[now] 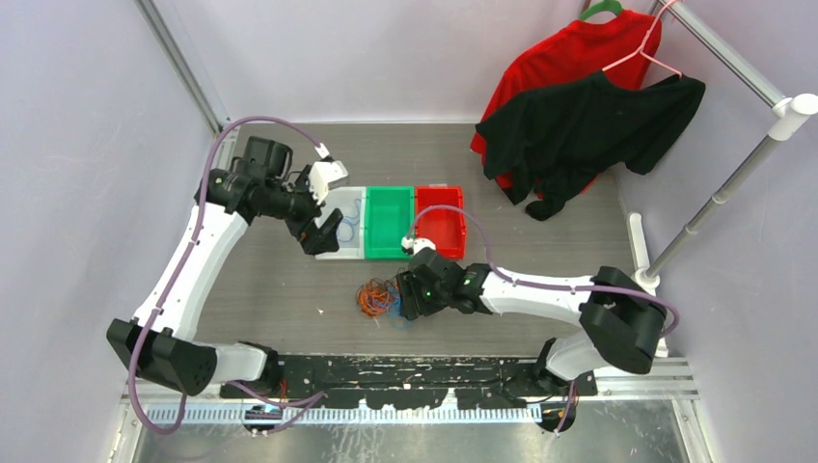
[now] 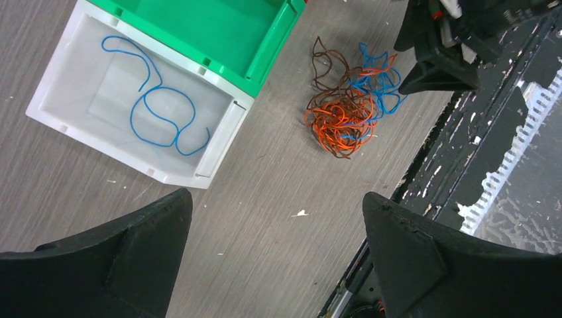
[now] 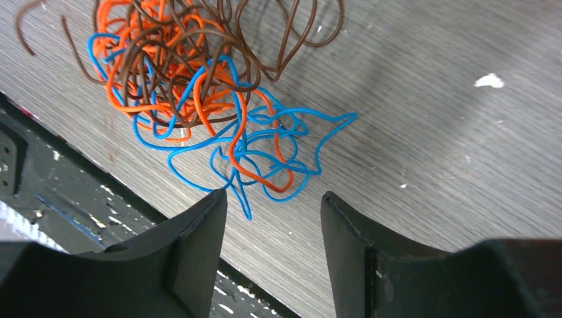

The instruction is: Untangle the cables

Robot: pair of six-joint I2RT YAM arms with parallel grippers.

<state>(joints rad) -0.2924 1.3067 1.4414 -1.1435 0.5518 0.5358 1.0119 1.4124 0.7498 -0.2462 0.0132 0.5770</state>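
Blue first: one blue cable point(image 2: 131, 119) lies loose and alone in the white bin point(image 2: 79, 99) at far left, so I count that one as sorted. My left gripper point(image 2: 275, 212) hangs above the near corner of that bin, jaws wide apart, nothing in them.

Next over, the green bin point(image 1: 386, 217) shows no cable that I can see.

In front of the bins, on the table point(image 1: 289, 280), sits the tangle point(image 3: 172, 73): orange, brown and blue cables knotted in one clump. The orange and brown are balled tight, and the blue loops trail out on the side toward my right arm. That clump is the bulk of the job, not yet pulled apart.

My right gripper point(image 3: 272, 205) is low at the edge of the tangle. Its jaws are partly apart and closing; the nearest blue loop reaches in between the fingertips.

Red bin point(image 1: 439, 230) at far right: no cable visible, though a purple hose crosses part of it.

My call: early stage, one cable out, most of the separating left.
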